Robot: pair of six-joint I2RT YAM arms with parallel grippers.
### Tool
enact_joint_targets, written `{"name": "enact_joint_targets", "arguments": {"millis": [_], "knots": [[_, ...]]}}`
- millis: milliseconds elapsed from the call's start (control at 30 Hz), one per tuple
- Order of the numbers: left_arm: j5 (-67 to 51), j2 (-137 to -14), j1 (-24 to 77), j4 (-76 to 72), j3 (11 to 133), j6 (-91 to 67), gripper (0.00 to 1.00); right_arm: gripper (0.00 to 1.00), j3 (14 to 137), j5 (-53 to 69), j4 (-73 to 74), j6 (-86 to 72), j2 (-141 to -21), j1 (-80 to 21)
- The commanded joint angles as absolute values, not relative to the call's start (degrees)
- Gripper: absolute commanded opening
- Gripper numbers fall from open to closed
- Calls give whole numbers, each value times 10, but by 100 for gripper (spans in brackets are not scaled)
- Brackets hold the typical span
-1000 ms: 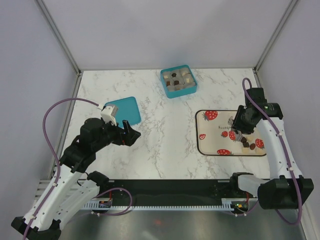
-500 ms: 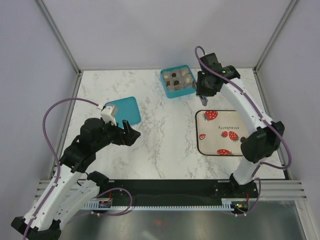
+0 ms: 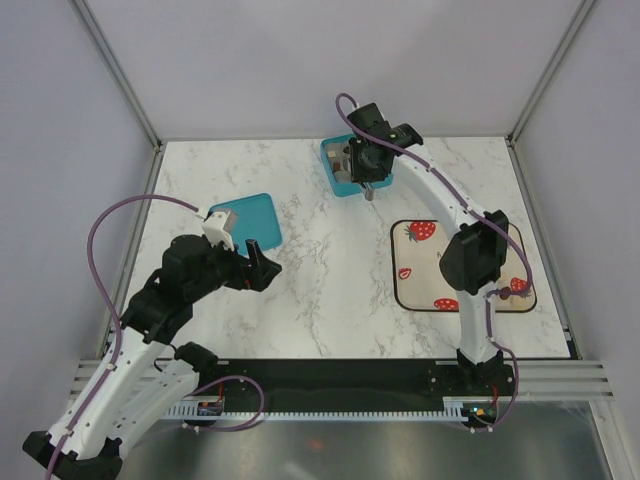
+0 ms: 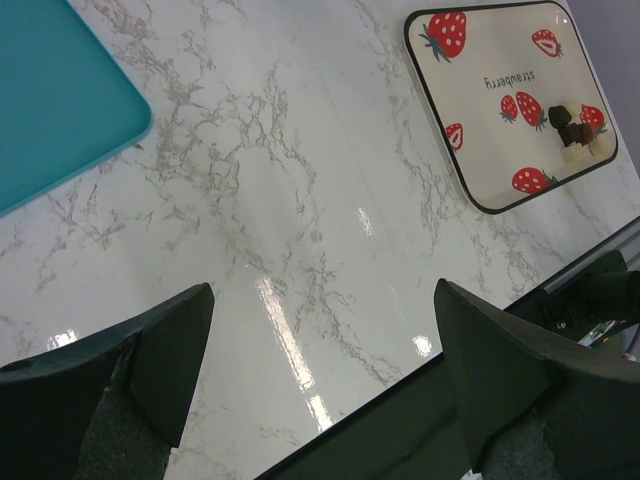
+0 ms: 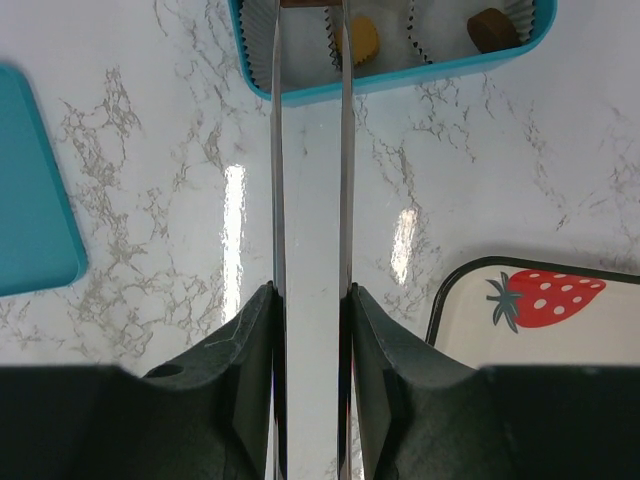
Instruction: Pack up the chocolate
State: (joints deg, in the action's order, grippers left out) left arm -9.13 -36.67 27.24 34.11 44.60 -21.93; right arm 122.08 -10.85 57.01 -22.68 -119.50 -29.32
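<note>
My right gripper (image 3: 368,178) reaches over the near edge of the teal box (image 3: 338,182) at the back. Its long thin blades (image 5: 310,6) stand narrowly apart and pinch a small brown chocolate (image 5: 310,2), only a sliver of which shows at the top edge. The box (image 5: 400,80) holds a tan chocolate (image 5: 362,40) and a brown one (image 5: 488,28) in paper cups. More chocolates (image 4: 575,135) lie on the strawberry tray (image 4: 470,180) at the right. My left gripper (image 3: 262,262) is open and empty, hovering over bare marble (image 4: 320,370).
The flat teal lid (image 3: 255,215) lies at the left, just behind my left gripper; it also shows in the left wrist view (image 4: 50,110) and the right wrist view (image 5: 30,190). The strawberry tray (image 3: 420,290) sits at the right, partly under my right arm.
My right arm has swung from the strawberry tray to the back and then left over the teal box. The left arm has not moved.
</note>
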Motion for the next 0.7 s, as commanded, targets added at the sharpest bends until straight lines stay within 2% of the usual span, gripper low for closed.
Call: {"name": "enact_joint_targets", "arguments": {"millis": [0,667], "knots": [[-83,-368,272,323,445,-200,99,38,1251,-119,547,-214,-1204,-298],[-83,-370,272,323,445,-201,99,41,1206,-127,526,-195,-1216,-311]]}}
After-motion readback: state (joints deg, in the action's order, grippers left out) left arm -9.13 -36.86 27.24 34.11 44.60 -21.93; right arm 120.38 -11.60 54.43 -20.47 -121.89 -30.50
